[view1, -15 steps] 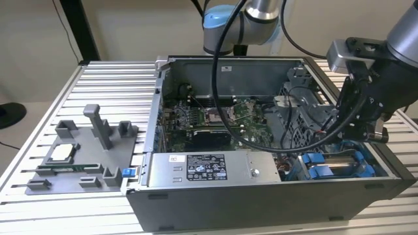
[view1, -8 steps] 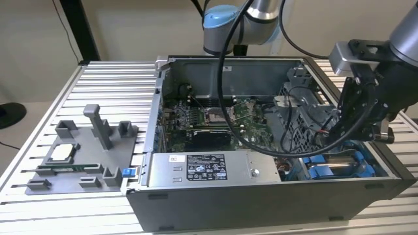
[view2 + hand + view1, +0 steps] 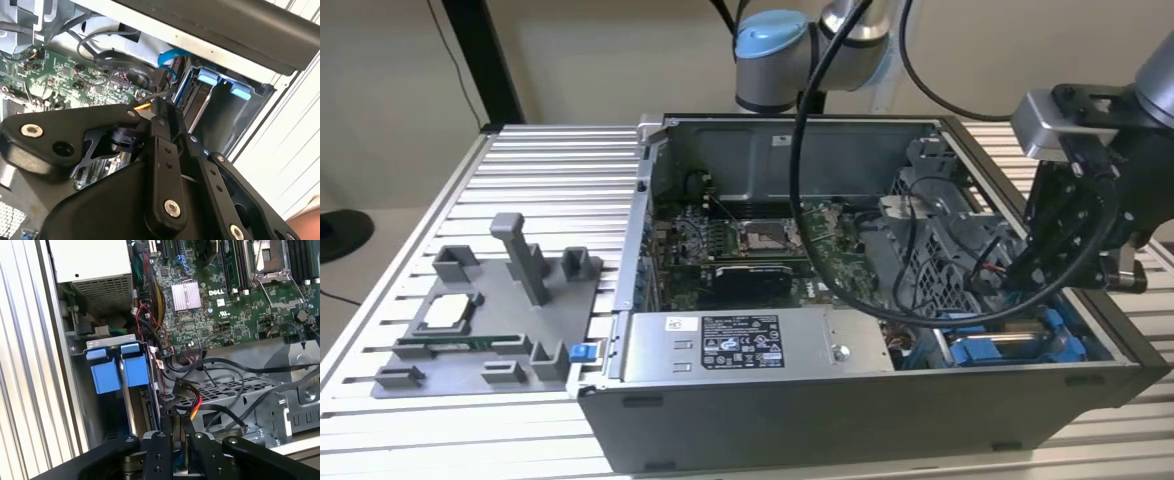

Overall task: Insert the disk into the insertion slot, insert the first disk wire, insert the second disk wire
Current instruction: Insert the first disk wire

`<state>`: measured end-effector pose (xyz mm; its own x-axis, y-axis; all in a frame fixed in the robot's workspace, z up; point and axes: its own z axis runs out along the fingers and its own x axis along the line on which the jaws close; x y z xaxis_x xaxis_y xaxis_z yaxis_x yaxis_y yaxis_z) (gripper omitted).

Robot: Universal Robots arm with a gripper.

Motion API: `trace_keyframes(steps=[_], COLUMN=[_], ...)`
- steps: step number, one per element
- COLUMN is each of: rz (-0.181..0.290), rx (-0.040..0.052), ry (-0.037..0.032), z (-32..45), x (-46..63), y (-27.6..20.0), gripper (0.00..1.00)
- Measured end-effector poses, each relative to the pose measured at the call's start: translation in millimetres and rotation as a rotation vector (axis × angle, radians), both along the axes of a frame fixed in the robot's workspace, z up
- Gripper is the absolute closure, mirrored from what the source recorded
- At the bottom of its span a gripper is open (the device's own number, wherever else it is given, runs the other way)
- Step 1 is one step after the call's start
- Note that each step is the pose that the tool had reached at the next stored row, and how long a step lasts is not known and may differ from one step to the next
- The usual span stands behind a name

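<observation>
The disk stands edge-on in the insertion slot (image 3: 87, 405), its silver edge (image 3: 129, 410) running below the two blue carrier tabs (image 3: 114, 371). In the second wrist view the same silver edge (image 3: 199, 112) sits under the blue tabs (image 3: 210, 79). My black gripper (image 3: 176, 421) hangs inside the case beside the slot, fingers close together on a black disk wire connector (image 3: 183, 389) with red, yellow and black leads. The second wrist view shows that connector (image 3: 160, 80) at the gripper's tip (image 3: 159, 102). In the exterior view the gripper (image 3: 1021, 272) is above the blue-railed slot (image 3: 1014, 347).
The open computer case (image 3: 854, 415) lies on a ribbed aluminium table (image 3: 534, 160). A grey power supply box (image 3: 747, 345) fills its front; a perforated grey cage (image 3: 250, 395) and loose black cables (image 3: 225, 370) crowd the gripper. A grey fixture (image 3: 494, 310) stands at the exterior view's left.
</observation>
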<state>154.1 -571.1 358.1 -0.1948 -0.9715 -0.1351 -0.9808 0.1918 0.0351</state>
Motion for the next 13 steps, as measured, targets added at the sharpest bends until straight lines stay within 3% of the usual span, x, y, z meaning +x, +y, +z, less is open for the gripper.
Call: trace_keyframes(steps=[10, 13], rz=[0.079, 0.095], rx=[-0.0002, -0.0006], ry=[-0.0016, -0.009], z=[-3.5, -4.1], x=[5.1, 6.6], y=[-1.2, -1.7], gripper=[1.0, 1.0])
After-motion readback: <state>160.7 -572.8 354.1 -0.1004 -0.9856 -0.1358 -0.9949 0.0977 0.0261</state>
